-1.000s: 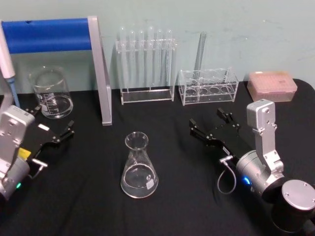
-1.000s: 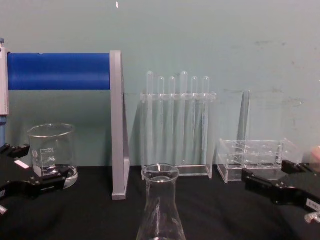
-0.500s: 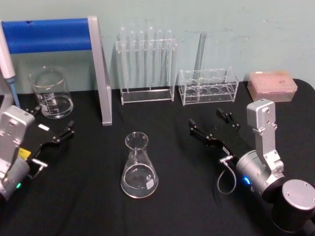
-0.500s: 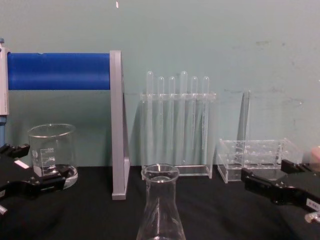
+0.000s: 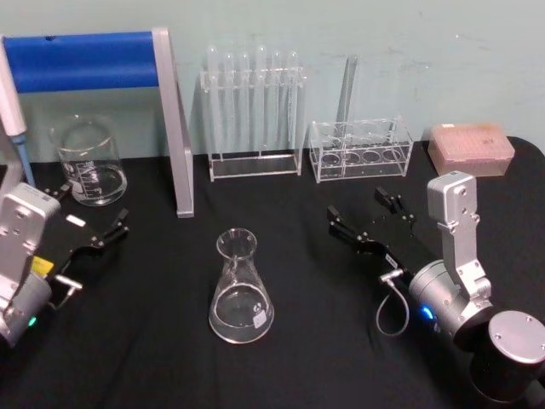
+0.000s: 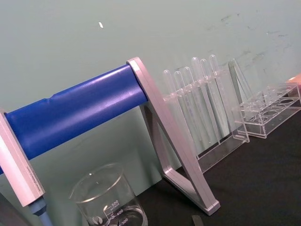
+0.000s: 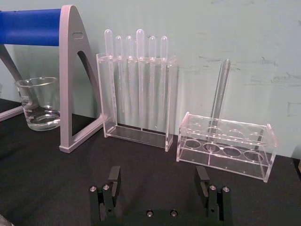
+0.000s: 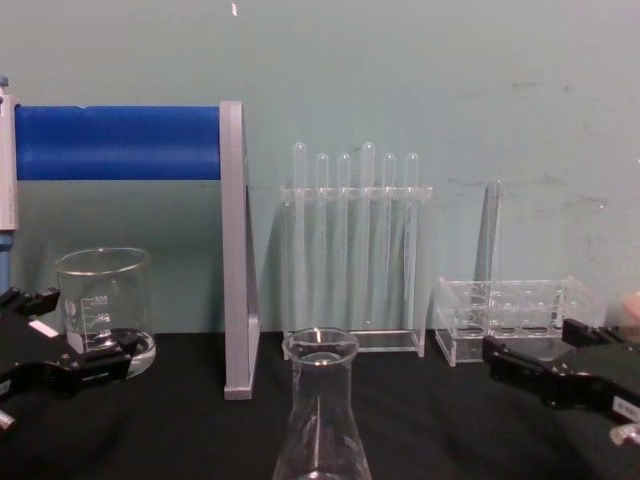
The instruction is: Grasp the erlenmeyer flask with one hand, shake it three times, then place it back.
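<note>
The flask [image 5: 241, 288] stands free at centre; the right gripper [image 5: 368, 220], fingers wide, probably readies its reach, while the left gripper [image 5: 92, 221] waits open.

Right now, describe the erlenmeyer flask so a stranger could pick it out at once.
Start at the blue-barred stand at the back left of the black table. In front of it, standing alone mid-table, is the erlenmeyer flask. Unlike the straight-sided beaker, it is a cone narrowing to a flared neck.

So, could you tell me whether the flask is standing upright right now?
Upright: the erlenmeyer flask rests on its wide base on the table, neck up, ungrasped.
</note>
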{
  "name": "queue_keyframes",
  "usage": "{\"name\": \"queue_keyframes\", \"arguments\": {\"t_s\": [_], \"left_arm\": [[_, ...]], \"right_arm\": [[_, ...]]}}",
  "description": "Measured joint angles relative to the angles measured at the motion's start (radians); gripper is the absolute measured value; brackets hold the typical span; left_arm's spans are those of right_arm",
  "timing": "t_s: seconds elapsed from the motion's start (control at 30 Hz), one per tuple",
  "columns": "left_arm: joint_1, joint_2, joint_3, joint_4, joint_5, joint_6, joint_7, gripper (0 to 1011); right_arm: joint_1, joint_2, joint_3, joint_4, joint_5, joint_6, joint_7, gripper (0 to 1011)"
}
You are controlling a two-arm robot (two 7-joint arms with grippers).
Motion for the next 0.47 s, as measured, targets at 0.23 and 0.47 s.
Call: {"name": "queue_keyframes", "arguments": {"t_s": [0.23,0.47], "left_arm": [[0.0,0.0,0.0,0.0,0.0,0.0,0.0,1001],[0.0,0.0,0.0,0.0,0.0,0.0,0.0,1001]], "right_arm": [[0.0,0.0,0.0,0.0,0.001,0.0,0.0,1002],[0.0,0.0,0.0,0.0,0.001,0.0,0.0,1002]]}}
